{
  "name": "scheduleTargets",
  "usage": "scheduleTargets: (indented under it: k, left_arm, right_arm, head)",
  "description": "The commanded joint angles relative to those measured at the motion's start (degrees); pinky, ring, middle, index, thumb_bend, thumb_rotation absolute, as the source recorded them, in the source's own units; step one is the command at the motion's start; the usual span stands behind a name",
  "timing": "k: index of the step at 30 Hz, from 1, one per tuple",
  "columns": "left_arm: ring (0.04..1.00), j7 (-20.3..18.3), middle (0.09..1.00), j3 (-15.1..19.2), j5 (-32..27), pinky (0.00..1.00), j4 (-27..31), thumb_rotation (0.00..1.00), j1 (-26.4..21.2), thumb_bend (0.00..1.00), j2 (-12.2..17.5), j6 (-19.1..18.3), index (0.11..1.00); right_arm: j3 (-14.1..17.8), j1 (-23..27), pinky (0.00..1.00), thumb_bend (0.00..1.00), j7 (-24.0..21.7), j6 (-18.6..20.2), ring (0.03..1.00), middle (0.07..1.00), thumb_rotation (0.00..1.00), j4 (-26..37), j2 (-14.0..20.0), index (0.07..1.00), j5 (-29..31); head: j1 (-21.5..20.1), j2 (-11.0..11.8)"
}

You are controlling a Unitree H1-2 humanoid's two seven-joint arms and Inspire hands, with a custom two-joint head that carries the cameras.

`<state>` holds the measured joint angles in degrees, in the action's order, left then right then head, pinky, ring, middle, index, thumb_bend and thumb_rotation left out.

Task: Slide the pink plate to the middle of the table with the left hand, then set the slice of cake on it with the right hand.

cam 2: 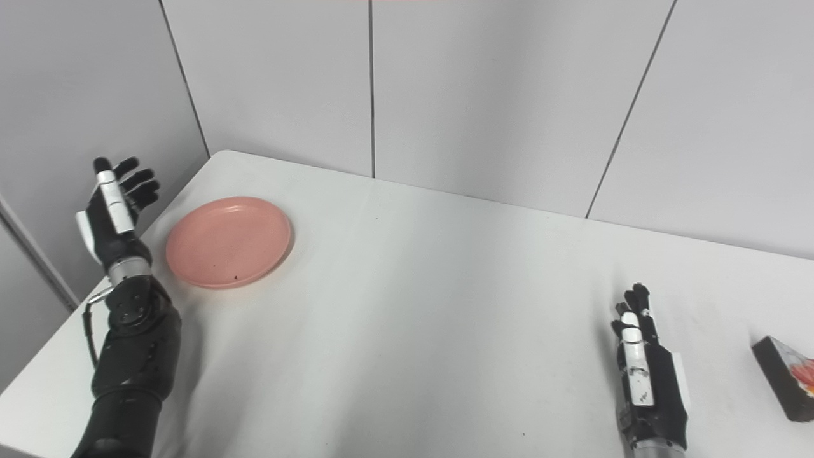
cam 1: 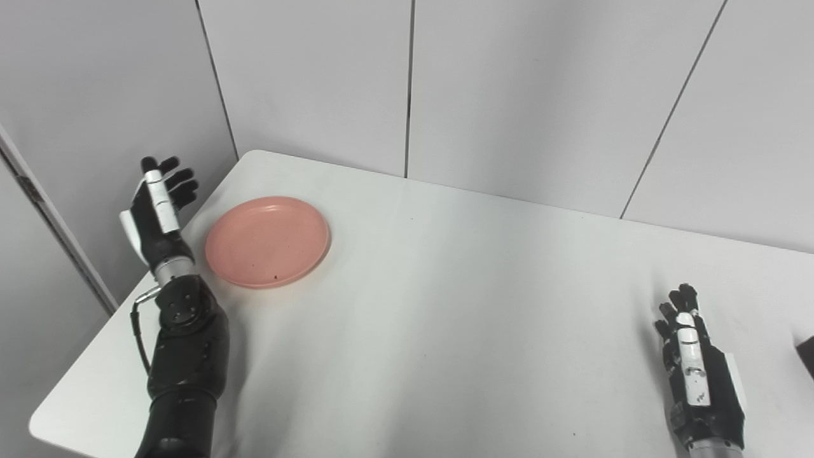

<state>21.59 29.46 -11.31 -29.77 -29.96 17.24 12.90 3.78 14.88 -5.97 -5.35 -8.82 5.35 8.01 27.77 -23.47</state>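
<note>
The pink plate [cam 1: 268,241] lies flat near the table's far left corner. My left hand [cam 1: 159,213] is raised just left of the plate, at the table's left edge, open with fingers spread and not touching it. The slice of cake [cam 2: 787,378], dark with a white and red top, sits at the right edge of the table; in the left eye view only its dark corner [cam 1: 806,354] shows. My right hand [cam 2: 645,375] rests low near the front right, left of the cake, open and holding nothing.
The white table [cam 1: 445,305] has rounded corners and stands against grey wall panels [cam 1: 407,83] at the back and left. A broad bare stretch of tabletop lies between the plate and the right hand.
</note>
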Motion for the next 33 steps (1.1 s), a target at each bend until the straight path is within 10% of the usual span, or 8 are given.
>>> scheduleTargets:
  k: [1,33]
  left_arm:
    - [0.616,-1.02,0.620,-0.05,-1.11,0.70,0.90,1.00,-1.99,0.86,1.66,0.93,0.621]
    - [0.808,-13.34,0.801,-8.41,-4.47,0.79,-4.41,1.00,-0.31,0.90,2.32,-6.90,0.792]
  right_arm:
    - [0.35,0.96,1.00,0.47,0.26,0.08,1.000,1.000,0.87,2.22,0.01,1.000,0.43]
    - [1.02,0.75,1.00,0.41,0.95,-0.94,1.000,1.000,0.79,3.19,-0.68,1.000,1.83]
  head:
    - [0.02,-0.17]
    - [0.18,-1.16]
